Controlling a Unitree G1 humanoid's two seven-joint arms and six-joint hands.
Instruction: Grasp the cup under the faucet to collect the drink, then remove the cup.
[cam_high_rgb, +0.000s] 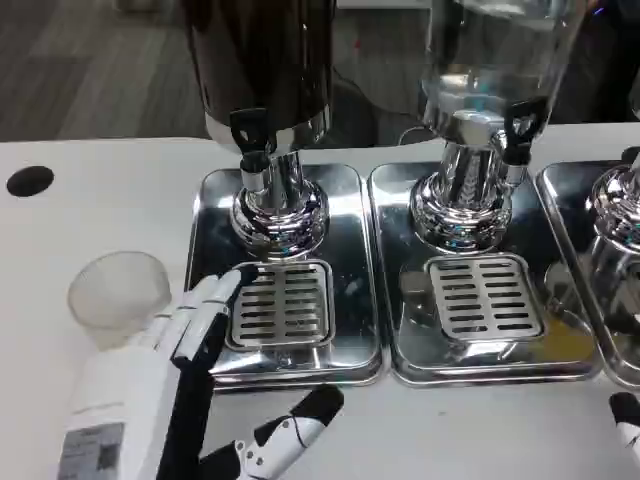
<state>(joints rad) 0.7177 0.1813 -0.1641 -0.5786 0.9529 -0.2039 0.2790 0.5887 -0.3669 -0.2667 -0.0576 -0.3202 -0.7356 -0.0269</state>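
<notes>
While the cup (120, 293) stands beside it, the left hand (190, 340) lies empty — fingers (215, 300) spread wide.

The white table (90, 200) has a clear plastic cup (120, 296) standing upright near its left side. Right beside the cup, shiny metal drip trays (285, 275) sit in a row across the table, edges pretty much touching. There's a small black hole (30, 181) in the tabletop at far left.

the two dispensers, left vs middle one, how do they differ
The left dispenser has a dark tank; the middle dispenser has a clear one, its contents hard to judge. The left one's black tap faces the camera; the middle one's sits at its right side. Both stand on shiny chrome bases over slotted drip grilles.
</notes>
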